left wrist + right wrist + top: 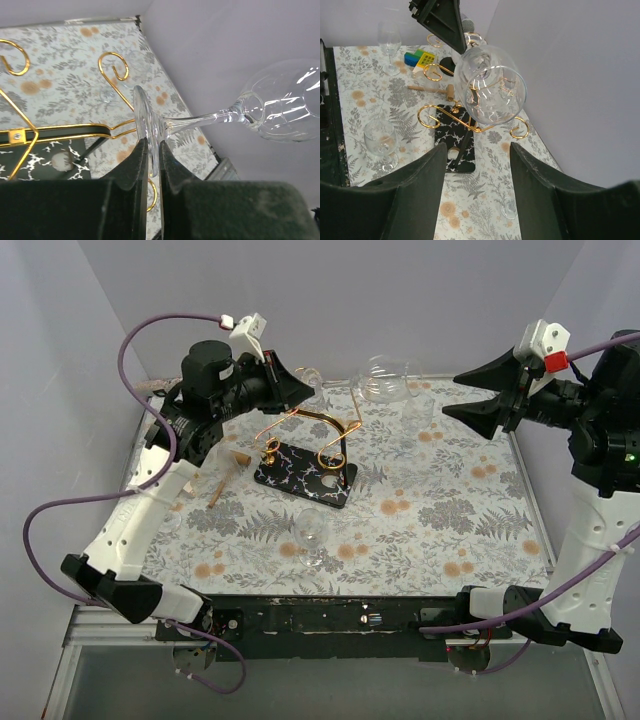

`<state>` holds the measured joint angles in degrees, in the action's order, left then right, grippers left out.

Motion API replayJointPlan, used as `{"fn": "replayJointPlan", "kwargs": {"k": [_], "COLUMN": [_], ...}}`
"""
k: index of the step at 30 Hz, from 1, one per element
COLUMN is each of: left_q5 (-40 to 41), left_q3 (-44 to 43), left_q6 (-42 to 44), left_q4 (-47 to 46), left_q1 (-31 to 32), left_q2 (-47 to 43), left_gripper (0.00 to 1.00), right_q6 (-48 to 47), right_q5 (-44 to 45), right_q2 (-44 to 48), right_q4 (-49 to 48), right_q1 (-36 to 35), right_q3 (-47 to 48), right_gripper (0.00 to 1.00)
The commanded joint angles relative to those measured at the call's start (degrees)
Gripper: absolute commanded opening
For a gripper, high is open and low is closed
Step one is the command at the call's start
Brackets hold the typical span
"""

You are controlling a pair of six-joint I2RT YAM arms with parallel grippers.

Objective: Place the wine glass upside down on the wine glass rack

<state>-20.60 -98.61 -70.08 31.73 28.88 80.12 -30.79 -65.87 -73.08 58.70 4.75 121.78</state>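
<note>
- The left end effector (154,160) was clamped on the foot of the wine glass (280,105), pinching the disc edge-on between its fingers.
- The glass hung in the air on its side, stem roughly level. In the top view its bowl pointed toward 3 o'clock. It sat over the far part of the worktop (470,520), at about 1 o'clock from the wine glass rack (300,475).
- The right end effector (450,394) had its jaws apart and empty, at 3 o'clock from the bowl and clear of it.
- Done, as I judged it: the glass was off the worktop and carried by one arm alone, its foot close to the rack's gold wire. Whether foot and wire touched, I could not tell.
- Left to do: turn the glass bowl-down, slide the stem between the wire rails so the foot rests on them, then release.
- A second glass (310,532) stood upright on the worktop at 6 o'clock from the rack.
</note>
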Motion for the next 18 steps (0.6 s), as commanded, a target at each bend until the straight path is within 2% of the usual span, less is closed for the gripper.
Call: {"fn": "replayJointPlan", "kwargs": {"k": [1,10,18], "left_q5": [9.3,23.1,33.7], "left_q3": [-5.8,-12.7,-17.3], "left_q6": [6.8,15.3,22.0], "left_q4": [4.4,8.8,7.9], "left_q1": [-0.3,-0.3,-0.3], "left_q2": [-3.3,-1.5,1.4], "left_gripper": [0.0,0.0,0.0], "right_q6": [0.3,0.1,-0.3], "right_q5": [-3.7,-3.7,-1.5], "right_q2": [0.2,-0.7,-0.8], "right_q4": [0.6,0.1,-1.4], "right_q1": [1.0,1.6,1.7], "right_q3": [2.2,0.9,-3.9], "right_gripper": [0.61,0.61,0.61]}}
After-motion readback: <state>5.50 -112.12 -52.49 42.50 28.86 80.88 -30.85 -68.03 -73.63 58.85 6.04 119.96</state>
